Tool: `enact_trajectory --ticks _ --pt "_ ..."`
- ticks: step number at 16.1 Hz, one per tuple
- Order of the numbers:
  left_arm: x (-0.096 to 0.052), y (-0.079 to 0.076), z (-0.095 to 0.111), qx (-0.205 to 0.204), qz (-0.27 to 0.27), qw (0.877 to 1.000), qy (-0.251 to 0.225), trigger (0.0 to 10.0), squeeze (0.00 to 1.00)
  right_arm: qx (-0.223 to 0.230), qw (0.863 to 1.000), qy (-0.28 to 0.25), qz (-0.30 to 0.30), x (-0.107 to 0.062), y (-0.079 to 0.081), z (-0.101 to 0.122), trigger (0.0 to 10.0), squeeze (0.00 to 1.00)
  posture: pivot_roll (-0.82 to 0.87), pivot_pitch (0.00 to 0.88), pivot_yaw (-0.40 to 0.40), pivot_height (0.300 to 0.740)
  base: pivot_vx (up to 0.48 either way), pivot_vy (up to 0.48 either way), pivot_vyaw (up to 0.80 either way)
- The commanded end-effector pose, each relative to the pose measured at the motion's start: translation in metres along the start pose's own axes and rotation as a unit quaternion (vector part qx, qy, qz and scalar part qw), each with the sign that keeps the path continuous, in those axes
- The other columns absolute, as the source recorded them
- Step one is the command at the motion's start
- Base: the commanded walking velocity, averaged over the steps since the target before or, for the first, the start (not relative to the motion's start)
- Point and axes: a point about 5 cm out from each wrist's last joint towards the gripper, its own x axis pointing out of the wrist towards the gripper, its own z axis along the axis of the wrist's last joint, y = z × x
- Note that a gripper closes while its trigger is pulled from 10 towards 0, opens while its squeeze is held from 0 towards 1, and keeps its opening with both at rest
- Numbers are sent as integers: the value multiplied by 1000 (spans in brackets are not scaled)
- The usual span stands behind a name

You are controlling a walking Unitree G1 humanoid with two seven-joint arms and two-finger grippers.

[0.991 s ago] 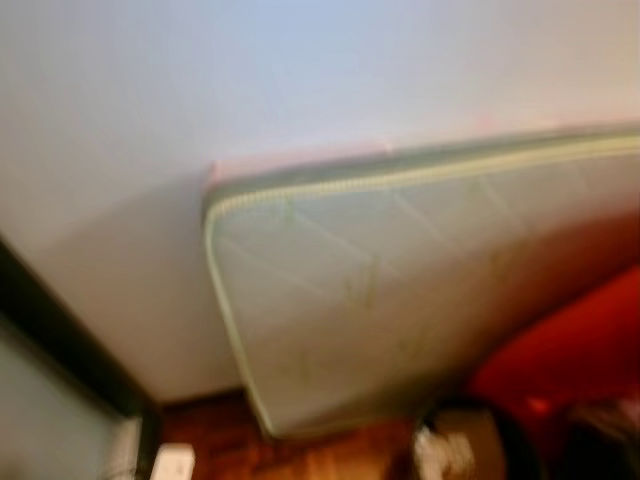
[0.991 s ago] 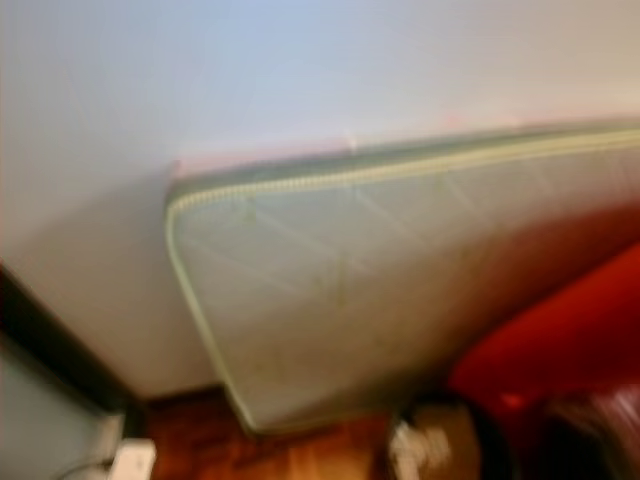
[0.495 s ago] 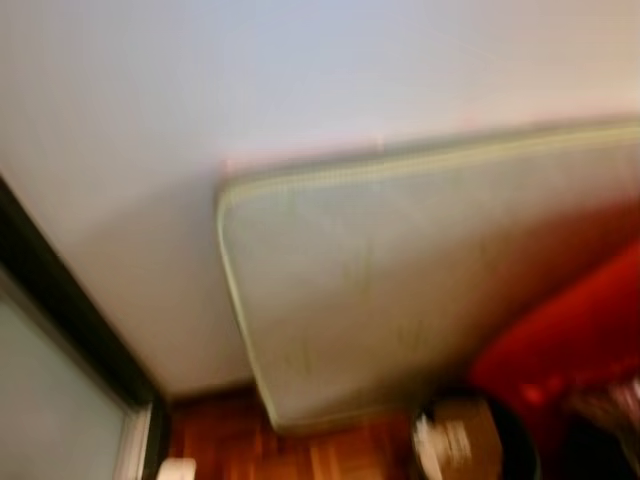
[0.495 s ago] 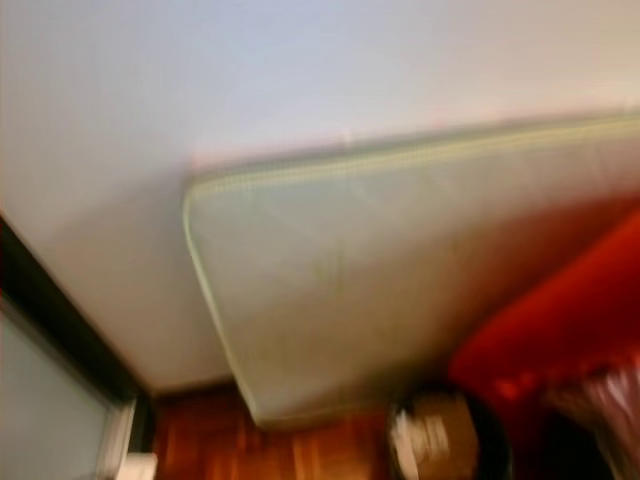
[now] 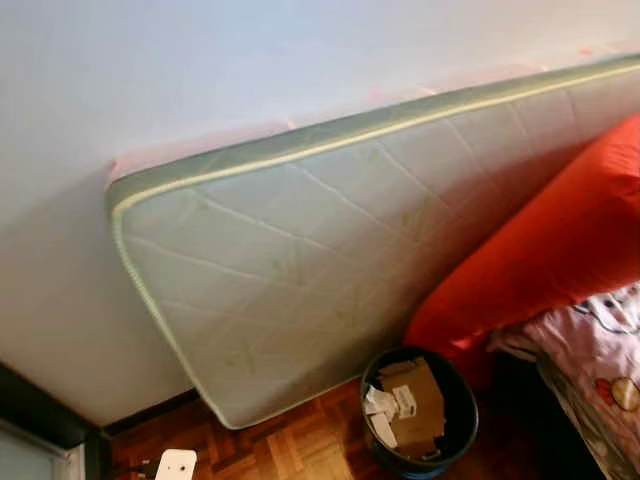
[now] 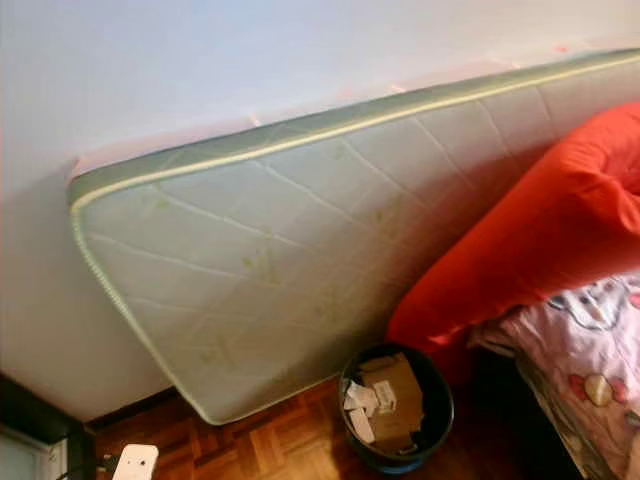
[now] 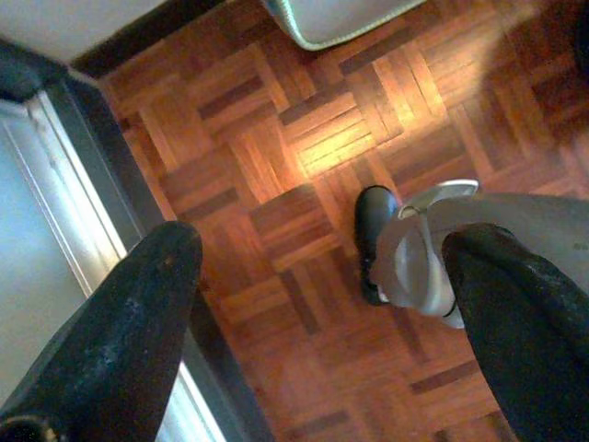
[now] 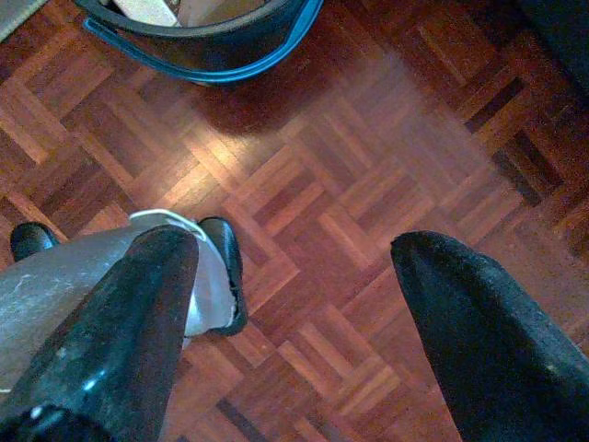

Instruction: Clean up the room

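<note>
Pale green quilted mattress [image 5: 330, 260] leans vs. white wall, apparently stowed. Black round bin [image 5: 420, 408] w/ cardboard scraps sits beside red cushion [image 5: 545, 250]. Left gripper [image 7: 322, 313], right gripper [image 8: 294, 322] spread, empty, above parquet floor [image 8: 350, 184].

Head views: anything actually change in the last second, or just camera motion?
Just the camera: it swung, the blur cleared, and more shows on the right, including the patterned bedding. The mattress leans on the wall as before, with the red cushion and the bin of cardboard beside it. Nothing was grasped or released; both end effectors hang open over the parquet floor.
</note>
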Motion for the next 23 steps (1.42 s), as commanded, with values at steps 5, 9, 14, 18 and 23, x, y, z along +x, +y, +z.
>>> enact_trajectory --ticks 5,9,14,18,23 --pt "-1 3 -6 9 4 1000 18 10000 0 6 1000 5 1 0 3 -3 10000 0 230 55 -12 740 0 -75 -754" --pt "-1 3 -4 22 4 1000 17 10000 0 7 1000 5 1 0 3 -3 10000 0 231 53 -13 740 0 -263 -747" --pt "-1 5 -4 10 9 1000 16 10000 0 3 1000 4 3 0 4 -1 10000 0 239 47 -17 740 0 0 -744" --pt "1 2 1 -1 6 1000 8 10000 0 2 1000 -3 5 2 5 5 10000 0 231 26 -27 740 0 0 -744" --pt "2 -1 6 -8 4 1000 4 10000 0 1 1000 -8 2 4 3 10 10000 0 234 17 -45 740 0 0 -745"
